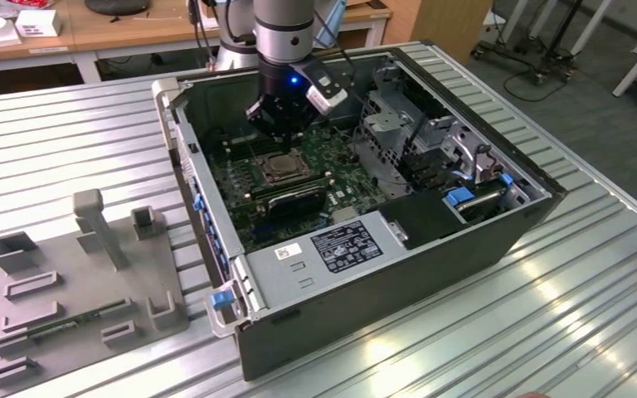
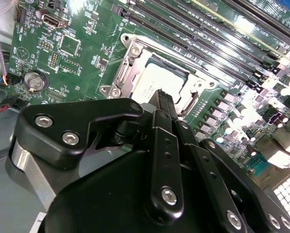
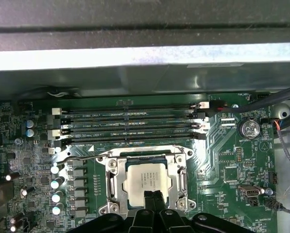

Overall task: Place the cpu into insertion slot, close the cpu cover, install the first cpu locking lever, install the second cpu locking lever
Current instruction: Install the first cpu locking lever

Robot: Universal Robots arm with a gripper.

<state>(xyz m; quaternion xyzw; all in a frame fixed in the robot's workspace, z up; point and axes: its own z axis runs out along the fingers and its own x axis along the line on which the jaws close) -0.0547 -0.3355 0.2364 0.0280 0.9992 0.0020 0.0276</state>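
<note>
The black two-fingered gripper (image 3: 153, 196) has its fingers pressed together with nothing visible between them, and it points down into the open dark grey computer case (image 1: 407, 274) that lies on the ribbed metal desk (image 1: 584, 315).

The relation that matters is directly below its tips. The small square tan-silver cpu (image 3: 147, 177) lies flat inside the insertion slot (image 3: 116, 182), a square socket with a silvery metal rim on the green circuit board (image 3: 232, 165). In both wrist views the closed tips sit over the edge of the chip nearest the gripper. I cannot tell whether they touch its face or hang just above it.

The chip is square, so it has no long axis. Its sides run parallel to the long black memory slots (image 3: 130, 124), which lie just beyond the socket from the gripper.

Room is tight. A row of small silver-topped capacitors (image 3: 57, 182) stands near one side of the socket, and the case wall (image 3: 145, 56) rises behind the memory slots. In the exterior view the gripper (image 1: 279, 124) hangs almost straight above the socket (image 1: 279, 170), so the free path looks vertical.
</note>
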